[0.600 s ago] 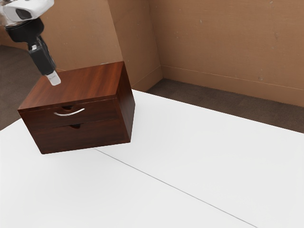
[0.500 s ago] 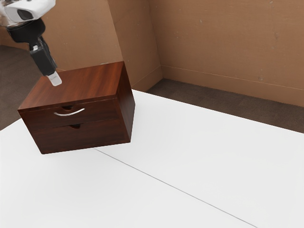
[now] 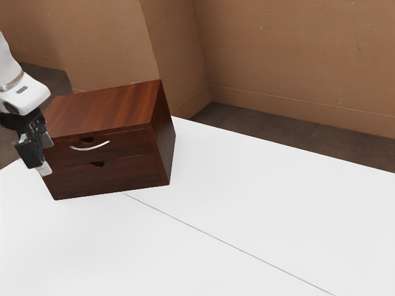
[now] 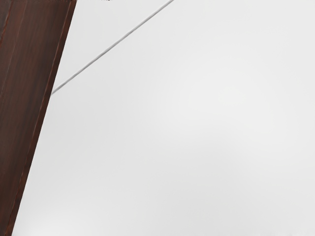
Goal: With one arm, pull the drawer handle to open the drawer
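— Where is the drawer?
— It is the top drawer [image 3: 102,150] of the wooden chest [image 3: 111,111] on the tabletop [image 3: 259,209], front flush, silver handle [image 3: 89,146] untouched.
— And the jaws?
— They hang by the chest's front corner at the exterior view's left, apart from the handle. Whether they are open or closed cannot be told.

A white table [image 3: 265,197] carries a dark wooden two-drawer cabinet [image 3: 117,111], standing by the table's far edge toward the exterior view's left. A thin grey seam [image 3: 216,239] crosses the tabletop from the cabinet's base toward the near edge.
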Available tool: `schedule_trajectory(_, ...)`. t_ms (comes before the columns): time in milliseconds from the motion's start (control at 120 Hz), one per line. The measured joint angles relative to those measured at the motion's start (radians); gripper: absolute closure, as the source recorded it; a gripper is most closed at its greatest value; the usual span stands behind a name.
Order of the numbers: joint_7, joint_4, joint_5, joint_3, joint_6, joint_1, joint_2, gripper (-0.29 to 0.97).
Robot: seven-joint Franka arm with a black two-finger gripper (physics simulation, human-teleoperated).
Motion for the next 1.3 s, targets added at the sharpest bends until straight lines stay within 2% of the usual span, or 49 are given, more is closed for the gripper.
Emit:
schedule_trajectory(192, 0.176, 0.047, 0.017, -0.002, 0.107, 0.012, 0.148, 0.00)
schedule_trajectory(300, 0.284, 0.064, -0.051, -0.040, 0.161, 0.119, 0.199, 0.00)
schedule_trajectory(383, 0.359, 0.054, -0.077, -0.077, 0.211, 0.145, 0.201, 0.00)
schedule_trajectory(583, 0.459, -0.028, 0.003, -0.102, 0.415, 0.141, 0.179, 0.00)
schedule_trajectory(700, 0.455, -0.127, 0.079, -0.095, 0.468, 0.152, 0.086, 0.00)
schedule_trajectory(850, 0.404, -0.165, 0.108, -0.092, 0.475, 0.184, 0.057, 0.00)
schedule_trajectory(1017, 0.310, -0.152, 0.000, -0.101, 0.467, 0.176, 0.072, 0.00)
schedule_trajectory(1133, 0.252, -0.119, -0.034, -0.102, 0.466, 0.182, 0.114, 0.01)
schedule_trajectory(1250, 0.209, -0.106, -0.040, -0.102, 0.470, 0.187, 0.148, 0.19)
schedule_trajectory(1300, 0.199, -0.080, -0.021, -0.103, 0.474, 0.185, 0.177, 0.25)
